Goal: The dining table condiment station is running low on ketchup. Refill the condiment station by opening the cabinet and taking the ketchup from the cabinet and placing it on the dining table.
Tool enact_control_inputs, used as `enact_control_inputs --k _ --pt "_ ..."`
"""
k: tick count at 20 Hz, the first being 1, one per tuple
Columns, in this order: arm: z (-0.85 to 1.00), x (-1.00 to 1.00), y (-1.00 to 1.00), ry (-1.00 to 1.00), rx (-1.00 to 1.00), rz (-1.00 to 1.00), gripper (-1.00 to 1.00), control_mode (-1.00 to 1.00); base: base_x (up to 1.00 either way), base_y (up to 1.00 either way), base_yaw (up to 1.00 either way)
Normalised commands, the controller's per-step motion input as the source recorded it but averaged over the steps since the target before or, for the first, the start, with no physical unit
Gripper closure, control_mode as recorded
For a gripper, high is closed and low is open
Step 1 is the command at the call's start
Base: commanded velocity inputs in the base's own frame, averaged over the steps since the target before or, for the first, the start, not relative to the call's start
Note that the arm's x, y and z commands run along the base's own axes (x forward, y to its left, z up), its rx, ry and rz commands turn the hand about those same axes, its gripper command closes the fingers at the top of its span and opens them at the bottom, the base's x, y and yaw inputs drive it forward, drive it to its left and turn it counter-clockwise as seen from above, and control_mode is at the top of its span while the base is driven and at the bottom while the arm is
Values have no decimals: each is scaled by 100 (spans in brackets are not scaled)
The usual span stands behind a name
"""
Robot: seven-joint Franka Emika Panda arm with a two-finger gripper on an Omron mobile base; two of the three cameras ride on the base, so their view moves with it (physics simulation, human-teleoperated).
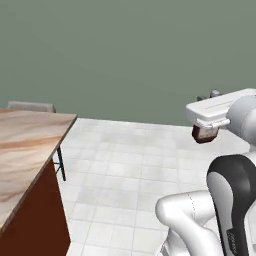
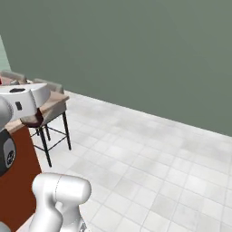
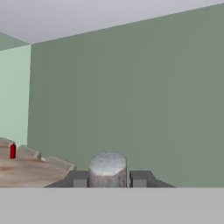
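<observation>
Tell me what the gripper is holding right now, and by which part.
The gripper is shut on the ketchup: its fingertips clamp the bottle's upper part at the cap end, and the dark body hangs below the hand.

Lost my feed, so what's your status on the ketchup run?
Gripper shut on the ketchup, carried above the floor. Dining table off to the left, bottle not over it. Nothing in between.

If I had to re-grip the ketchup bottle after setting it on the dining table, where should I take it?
Probably where the gripper has it now: the hand view shows the two fingers shut on either side of the ketchup just under its rounded top. Its sides there look round and even, so come in level with the dining table, from the open floor side.
</observation>
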Motion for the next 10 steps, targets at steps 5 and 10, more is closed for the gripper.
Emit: enact_control_inputs --k 5,10 --pt "0 0 0 0 0 0 100 100 12 -78 16" --pt "0 0 0 0 0 0 100 100 75 -80 33"
